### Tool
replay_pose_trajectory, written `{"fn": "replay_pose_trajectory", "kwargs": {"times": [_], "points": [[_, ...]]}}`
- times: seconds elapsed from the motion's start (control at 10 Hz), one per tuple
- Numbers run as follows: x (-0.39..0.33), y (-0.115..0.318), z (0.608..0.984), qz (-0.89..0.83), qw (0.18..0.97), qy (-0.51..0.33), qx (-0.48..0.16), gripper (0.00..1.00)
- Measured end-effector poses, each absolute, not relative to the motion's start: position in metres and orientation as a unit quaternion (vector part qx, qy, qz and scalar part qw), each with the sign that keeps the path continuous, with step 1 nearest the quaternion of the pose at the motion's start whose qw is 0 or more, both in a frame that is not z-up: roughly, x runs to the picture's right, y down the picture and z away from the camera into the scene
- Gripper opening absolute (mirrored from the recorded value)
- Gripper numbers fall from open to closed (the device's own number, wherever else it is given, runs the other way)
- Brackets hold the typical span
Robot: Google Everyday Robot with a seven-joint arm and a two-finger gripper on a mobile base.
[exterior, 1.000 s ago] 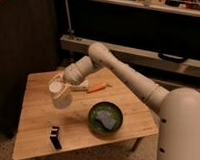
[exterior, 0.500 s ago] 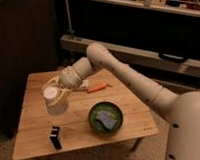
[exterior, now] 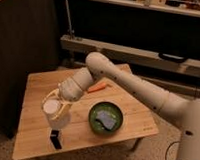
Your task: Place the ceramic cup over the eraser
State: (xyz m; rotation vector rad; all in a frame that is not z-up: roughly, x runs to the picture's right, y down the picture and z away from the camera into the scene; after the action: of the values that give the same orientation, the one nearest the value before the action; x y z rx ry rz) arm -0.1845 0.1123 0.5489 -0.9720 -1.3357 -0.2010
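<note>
**A:** And there was the gripper claw (exterior: pixel 59 101), out over the end of the table (exterior: pixel 35 84) farthest from the robot's body, clenched tight around the ceramic cup (exterior: pixel 57 117). A firm grasp, nothing loose about it.

**B:** The cup hung right under the claw, tilted, with one pale round end turned up toward the camera. Mouth or base? I couldn't tell.

**A:** Why was it held like that?

**B:** My read is that it looked to be carried clear of the wood so it could come down over the eraser (exterior: pixel 55 139). That little black block stood upright just below and in front of the claw, almost beneath the cup. As far as I could see, the two weren't touching.

**A:** So the job wasn't done.

**B:** Not yet. The eraser showed only in its lower part, the cup above hiding its top from view. I'd judge the cup wanted its open end facing down, square above the block, before lowering. A tilted rim could tip such a narrow block over.

**A:** And the count?

**B:** One cup, one eraser, one claw on one arm. Off to the claw's side, toward the robot's body, sat one dark green bowl (exterior: pixel 94 122) with one blue-grey pad (exterior: pixel 106 120) lying in it. Behind the claw, farther back on the table and well apart from the cup, lay one orange thing (exterior: pixel 97 87), too small to name.
</note>
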Motion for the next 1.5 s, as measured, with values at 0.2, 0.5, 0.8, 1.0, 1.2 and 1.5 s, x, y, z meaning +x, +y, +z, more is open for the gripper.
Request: {"fn": "replay_pose_trajectory", "kwargs": {"times": [0.2, 0.5, 0.8, 1.0, 1.2, 1.5], "points": [[-0.189, 0.118, 0.541, -0.089, 0.658, -0.603, -0.442, 0.00], [-0.201, 0.129, 0.532, -0.107, 0.633, -0.615, -0.457, 0.00], [-0.201, 0.129, 0.532, -0.107, 0.633, -0.615, -0.457, 0.00], [-0.200, 0.128, 0.535, -0.104, 0.634, -0.615, -0.457, 0.00], [-0.206, 0.136, 0.551, -0.094, 0.624, -0.624, -0.460, 0.00], [-0.210, 0.159, 0.582, -0.073, 0.598, -0.651, -0.462, 0.00]]}}
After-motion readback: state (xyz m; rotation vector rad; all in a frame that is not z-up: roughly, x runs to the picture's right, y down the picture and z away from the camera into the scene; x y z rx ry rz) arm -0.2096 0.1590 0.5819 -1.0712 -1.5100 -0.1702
